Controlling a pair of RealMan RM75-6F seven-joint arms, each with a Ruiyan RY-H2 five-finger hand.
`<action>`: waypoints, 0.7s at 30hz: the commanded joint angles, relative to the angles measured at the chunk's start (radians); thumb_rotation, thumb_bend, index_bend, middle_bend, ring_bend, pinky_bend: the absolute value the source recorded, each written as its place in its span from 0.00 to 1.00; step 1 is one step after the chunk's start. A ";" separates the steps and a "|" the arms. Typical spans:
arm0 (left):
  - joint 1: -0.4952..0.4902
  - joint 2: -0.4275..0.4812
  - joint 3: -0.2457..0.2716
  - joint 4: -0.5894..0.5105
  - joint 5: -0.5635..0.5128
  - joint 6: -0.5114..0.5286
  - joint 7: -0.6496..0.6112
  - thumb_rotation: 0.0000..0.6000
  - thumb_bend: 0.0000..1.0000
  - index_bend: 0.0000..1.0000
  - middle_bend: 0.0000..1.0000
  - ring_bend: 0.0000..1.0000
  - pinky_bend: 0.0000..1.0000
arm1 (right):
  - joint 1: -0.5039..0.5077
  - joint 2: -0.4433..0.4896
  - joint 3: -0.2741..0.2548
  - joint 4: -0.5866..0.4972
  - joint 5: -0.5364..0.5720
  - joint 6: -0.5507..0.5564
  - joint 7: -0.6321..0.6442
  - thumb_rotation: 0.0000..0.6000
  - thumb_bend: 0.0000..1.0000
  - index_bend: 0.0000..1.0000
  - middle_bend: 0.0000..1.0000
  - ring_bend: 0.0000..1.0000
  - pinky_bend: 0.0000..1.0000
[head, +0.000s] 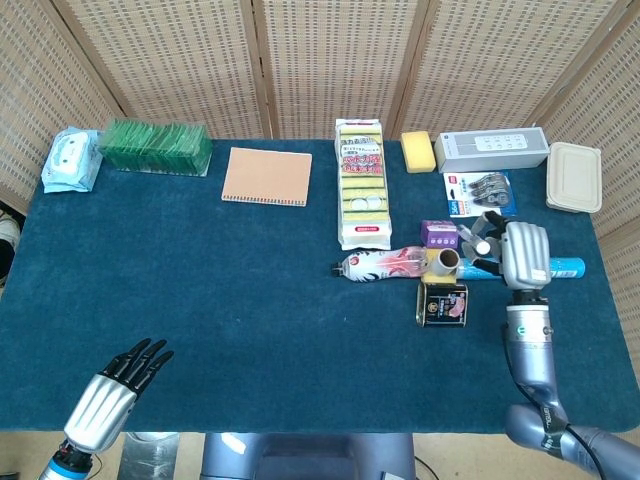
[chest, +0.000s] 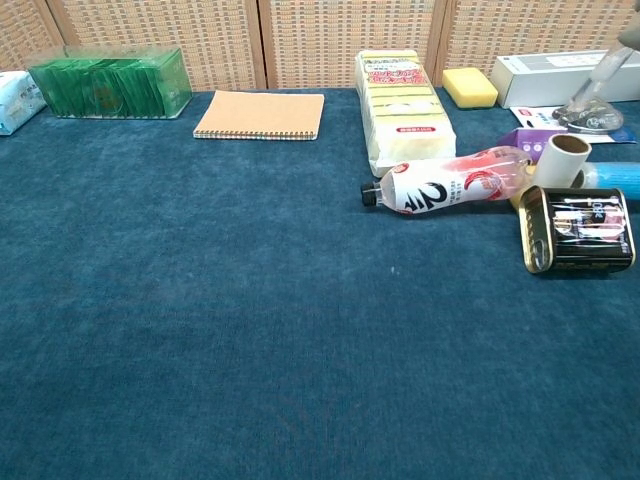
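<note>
Beside the dark rectangular tin can lying on its side, my right hand hovers with its fingers curled around a small clear object; its fingertips point toward the cream cardboard tube that stands just behind the can. From the chest camera only one fingertip shows at the frame's edge, above and behind that tube. Left of the can, touching the tube's side, lies the pink-labelled plastic bottle; a blue cylinder lies to the can's right, partly under my hand, and a small purple box sits behind the tube. My left hand hangs well away from the can, over the blue cloth table's near edge, fingers straight and apart, empty.

The crowding worries me. If I bring the right hand down carelessly, I judge it could knock the tube over, and the bottle or blue cylinder could roll.
</note>
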 joint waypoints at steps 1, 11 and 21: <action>0.000 0.000 0.000 0.000 0.000 0.001 -0.001 1.00 0.29 0.12 0.14 0.13 0.32 | 0.004 0.005 0.005 -0.003 0.012 -0.009 -0.001 1.00 0.40 0.81 0.97 1.00 0.93; 0.001 0.002 -0.001 -0.001 0.002 0.005 -0.001 1.00 0.29 0.12 0.14 0.13 0.32 | -0.002 0.042 0.008 -0.050 0.011 -0.002 0.011 1.00 0.41 0.81 0.98 1.00 0.93; 0.004 0.003 -0.002 -0.001 0.005 0.012 -0.003 1.00 0.29 0.12 0.14 0.12 0.32 | -0.028 0.125 0.003 -0.183 -0.035 0.036 0.012 1.00 0.42 0.81 0.99 1.00 0.94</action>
